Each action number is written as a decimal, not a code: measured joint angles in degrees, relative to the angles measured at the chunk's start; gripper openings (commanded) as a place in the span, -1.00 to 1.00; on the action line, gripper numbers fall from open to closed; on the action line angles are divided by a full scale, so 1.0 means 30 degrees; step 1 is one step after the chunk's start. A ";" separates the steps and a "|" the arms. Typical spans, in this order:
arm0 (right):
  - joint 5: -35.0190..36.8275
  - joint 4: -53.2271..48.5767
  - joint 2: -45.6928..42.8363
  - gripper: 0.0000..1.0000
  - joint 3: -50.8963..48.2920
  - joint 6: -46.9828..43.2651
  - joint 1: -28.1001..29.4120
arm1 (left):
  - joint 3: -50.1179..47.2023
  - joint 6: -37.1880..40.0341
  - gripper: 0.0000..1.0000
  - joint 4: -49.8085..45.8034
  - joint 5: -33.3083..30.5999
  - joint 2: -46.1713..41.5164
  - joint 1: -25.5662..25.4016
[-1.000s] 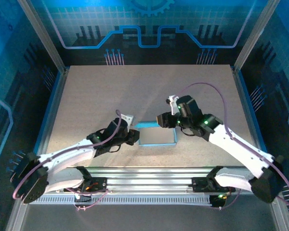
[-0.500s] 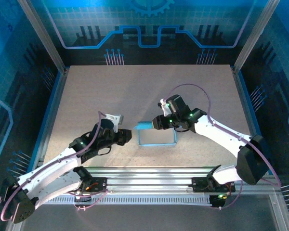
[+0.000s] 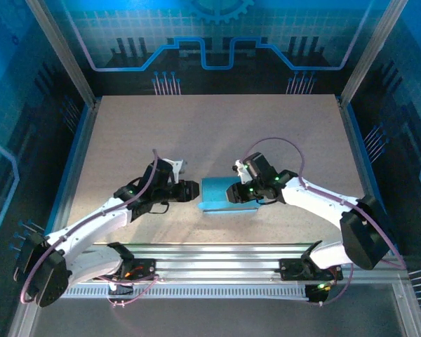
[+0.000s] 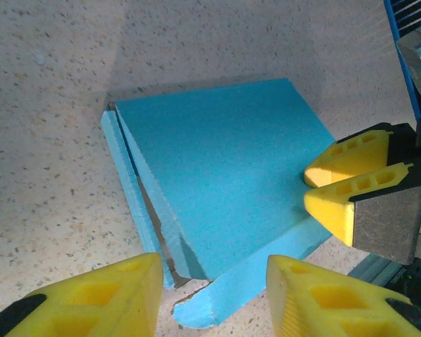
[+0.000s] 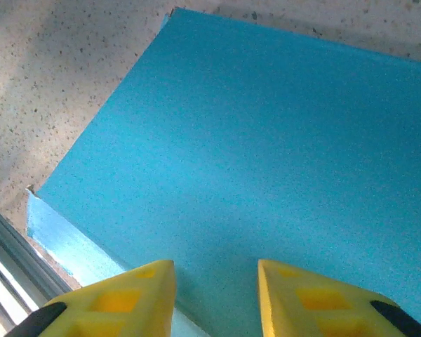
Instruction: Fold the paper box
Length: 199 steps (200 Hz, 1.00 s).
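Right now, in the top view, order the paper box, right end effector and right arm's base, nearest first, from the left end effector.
1. paper box, directly beside it, on its right.
2. right end effector, over the box's right part.
3. right arm's base, near edge, far right.

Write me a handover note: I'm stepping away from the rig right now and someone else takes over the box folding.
Left gripper: open, holding nothing, poised at the left edge of the paper box.
Right gripper: jaws partly apart, nothing between them, tips at or on the lid near its right edge.
Box: on the table, front middle, between the two grippers.
Done: lid folded down over the body.
Left: a rounded tab sticks out at the corner nearest the left gripper, and the side flap there gapes. Probably tuck the tab and press that side shut.
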 measured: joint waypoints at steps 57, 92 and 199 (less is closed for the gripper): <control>0.0036 0.0627 0.0189 -0.33 -0.0372 0.0277 0.0248 | 0.0197 -0.0095 -0.05 0.0386 0.1610 0.2900 -0.0022; 0.0087 0.0867 0.0328 -0.34 -0.0750 0.0313 0.0321 | 0.0452 -0.0270 -0.02 0.0466 0.2178 0.4335 -0.0262; 0.0430 0.1086 0.0576 -0.39 -0.0823 0.0379 0.0503 | 0.1588 -0.0940 0.00 0.0962 0.2776 0.6601 -0.1137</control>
